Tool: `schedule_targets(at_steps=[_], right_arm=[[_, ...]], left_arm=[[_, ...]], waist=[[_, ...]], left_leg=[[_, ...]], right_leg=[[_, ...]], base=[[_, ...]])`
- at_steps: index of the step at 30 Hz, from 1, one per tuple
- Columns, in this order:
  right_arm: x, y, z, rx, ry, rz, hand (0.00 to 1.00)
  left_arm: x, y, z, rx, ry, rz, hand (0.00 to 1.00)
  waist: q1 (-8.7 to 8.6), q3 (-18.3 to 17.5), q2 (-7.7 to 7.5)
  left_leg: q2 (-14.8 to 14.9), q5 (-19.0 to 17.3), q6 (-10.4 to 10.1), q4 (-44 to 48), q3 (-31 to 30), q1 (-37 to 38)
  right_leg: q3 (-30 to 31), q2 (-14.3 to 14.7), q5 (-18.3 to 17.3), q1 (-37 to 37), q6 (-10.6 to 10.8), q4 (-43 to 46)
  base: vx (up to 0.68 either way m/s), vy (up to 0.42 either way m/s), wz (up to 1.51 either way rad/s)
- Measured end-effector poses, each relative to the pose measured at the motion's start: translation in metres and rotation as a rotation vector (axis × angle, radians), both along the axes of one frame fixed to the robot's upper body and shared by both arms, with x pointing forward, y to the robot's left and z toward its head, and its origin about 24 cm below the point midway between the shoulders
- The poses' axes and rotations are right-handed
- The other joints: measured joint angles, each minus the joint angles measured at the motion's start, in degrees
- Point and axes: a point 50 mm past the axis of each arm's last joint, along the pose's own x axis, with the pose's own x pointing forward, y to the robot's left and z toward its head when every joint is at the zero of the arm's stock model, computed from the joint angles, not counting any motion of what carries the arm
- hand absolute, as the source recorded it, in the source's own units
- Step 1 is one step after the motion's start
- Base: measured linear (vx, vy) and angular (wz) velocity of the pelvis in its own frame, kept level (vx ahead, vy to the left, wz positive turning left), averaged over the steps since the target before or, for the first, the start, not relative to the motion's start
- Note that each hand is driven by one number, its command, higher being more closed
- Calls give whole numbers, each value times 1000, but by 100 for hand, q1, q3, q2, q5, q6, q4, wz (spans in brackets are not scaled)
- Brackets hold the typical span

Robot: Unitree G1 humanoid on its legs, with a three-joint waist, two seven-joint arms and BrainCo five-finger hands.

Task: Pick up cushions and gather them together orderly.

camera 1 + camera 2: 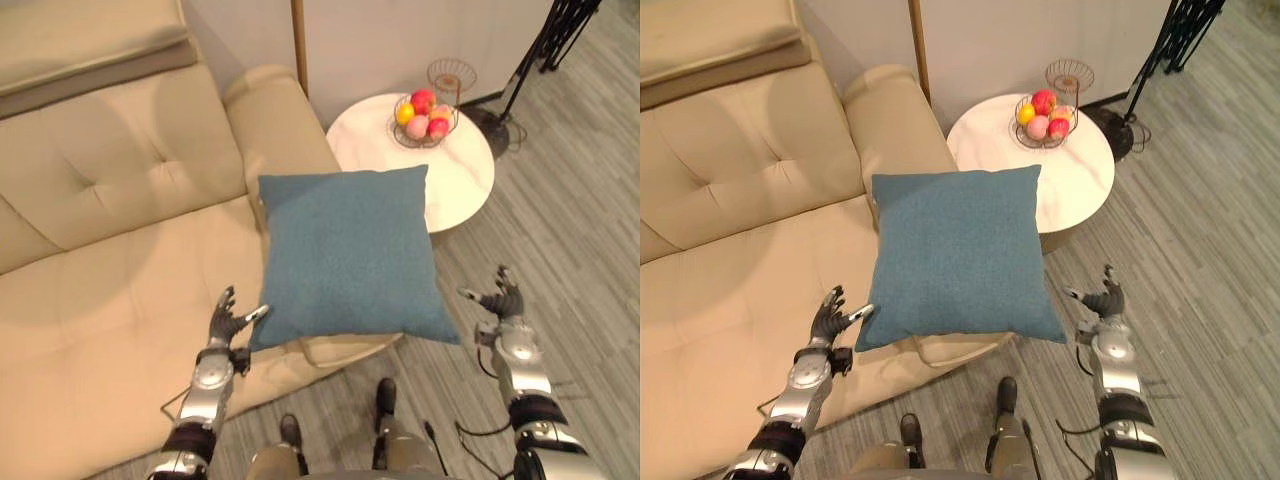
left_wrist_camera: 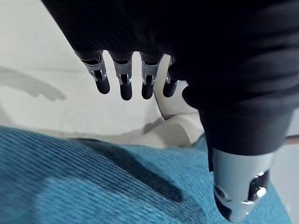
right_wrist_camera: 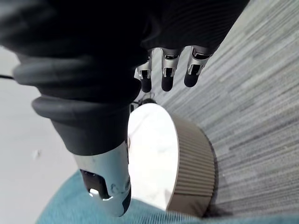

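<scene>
One blue cushion (image 1: 345,255) was all there was to gather, and it lay on the end of the big beige sofa (image 1: 110,300), by the armrest. Its near right corner jutted past the seat's front edge, over the grey plank floor (image 1: 580,220). Just beyond the armrest stood a round white counter (image 1: 465,175). On it sat a wire basket (image 1: 452,125) holding several pieces of fruit (image 1: 423,100), red, yellow and pink. A smaller wire basket (image 1: 450,72) stood behind it, and I could see nothing inside that one.

The left robot hand (image 1: 228,322) hung over the seat at the cushion's near left corner. It was released, its fingers (image 2: 125,84) straight and spread and its thumb (image 2: 240,186) stretched out above the blue cloth. I could not tell whether the thumb tip actually touched the fabric. The right robot hand (image 1: 503,300) was raised over the floor just beside the cushion's near right corner, apart from it. It was likewise unclenched, fingers fanned and holding nothing.

The cushion hid the near left part of the counter's top and much of the armrest. The sofa ran out of sight to the left. From the right wrist, the counter's ribbed side (image 3: 194,163) showed beyond the thumb.
</scene>
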Motion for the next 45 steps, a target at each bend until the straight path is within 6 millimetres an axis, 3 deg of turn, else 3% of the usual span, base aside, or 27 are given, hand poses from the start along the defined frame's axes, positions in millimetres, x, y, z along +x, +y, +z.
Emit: schedule_targets(at_steps=[2,5,6,7,13,18,20,23,25,28,30,35,37,40,41,42,43,45], right_arm=[[25,17,17,-11,-22,62,0],[43,24,36,-6,-59,65,0],[54,29,48,-17,-82,72,0],[58,32,53,-15,-92,75,100],[80,59,78,27,-137,123,100],[85,68,97,4,-201,164,100],[82,72,102,-22,-244,199,100],[66,76,99,-28,-294,239,100],[54,82,90,-33,-295,278,100],[21,85,71,-51,-295,324,100],[10,86,71,-60,-313,349,100],[-18,103,75,-19,-381,401,100],[-24,110,78,0,-408,424,100],[-24,114,85,8,-462,437,100],[-24,113,85,2,-463,436,100],[-24,114,84,3,-460,436,100],[-25,113,82,0,-452,433,100],[-25,113,78,-10,-432,430,100]], left_arm=[[27,-12,24,0,-82,-25,0],[47,-23,41,-4,-125,-44,0],[57,-31,49,-3,-136,-62,100],[62,-33,53,0,-143,-70,100],[94,-51,91,-52,-215,-56,100],[98,-49,112,-107,-299,-26,100],[94,-49,119,-126,-351,-31,100],[75,-45,119,-150,-417,-43,100],[59,-44,109,-168,-419,-43,100],[19,-40,79,-211,-366,-24,100],[4,-38,71,-221,-350,-17,100],[-43,-27,60,-246,-327,38,100],[-56,-25,57,-267,-327,80,100],[-57,-26,59,-270,-342,85,100],[-57,-29,60,-268,-346,83,100],[-57,-30,61,-264,-350,83,100],[-55,-30,61,-260,-354,79,100],[-55,-30,61,-248,-353,75,100]], waist=[[16,142,37],[10,361,48],[4,418,60],[6,488,61],[5,706,81],[-5,834,122],[-5,834,122],[-1,829,129],[3,826,134],[3,810,155],[4,802,152],[85,316,162],[183,139,160],[214,126,147],[206,67,257],[212,57,240],[100,80,204],[16,82,187]], left_leg=[[-8,36,35,24,2,-270],[-54,49,53,28,-14,-342],[-65,61,72,83,-20,-454],[-69,61,72,133,-17,-471],[-71,71,83,238,-29,-631],[-48,75,77,250,-23,-640],[-48,132,-13,220,-17,-636],[13,180,-89,192,-13,-557],[54,180,-89,173,-15,-421],[67,180,-90,180,-21,-18],[53,180,-90,204,-24,83],[23,176,-86,207,16,319],[1,172,-83,265,175,526],[-10,-7,24,1038,65,100],[-99,337,206,434,-68,212],[-99,315,277,404,-33,247],[-210,253,385,440,-212,250],[-311,244,400,572,-643,192]], right_leg=[[52,-34,189,-271,-86,-16],[51,-77,296,-284,-91,-113],[50,-132,340,-364,-94,-114],[55,-133,375,-364,-103,-114],[32,-133,511,-454,-165,-113],[78,-122,511,-472,-165,-128],[120,-122,511,-494,-165,-128],[166,-75,511,-452,-165,-129],[197,-16,510,-331,-166,-131],[270,27,509,70,-165,-134],[276,44,509,191,-165,-134],[421,30,510,388,-166,-133],[600,25,510,488,-165,-86],[591,-205,505,250,-162,437],[585,-179,481,132,-95,662],[611,-175,325,118,128,777],[665,-371,-717,-149,172,2187],[966,-387,-1525,-207,125,3658]], base=[[-2,9,-2],[3,14,4],[16,26,3],[0,0,0],[47,23,4],[51,-17,-4],[64,-36,-7],[81,-45,-8],[111,-35,-9],[105,12,-1],[47,10,5],[22,4,-4],[40,10,-37],[-60,36,-14],[-98,74,-5],[-116,88,38],[-93,70,67],[-120,-10,136]])
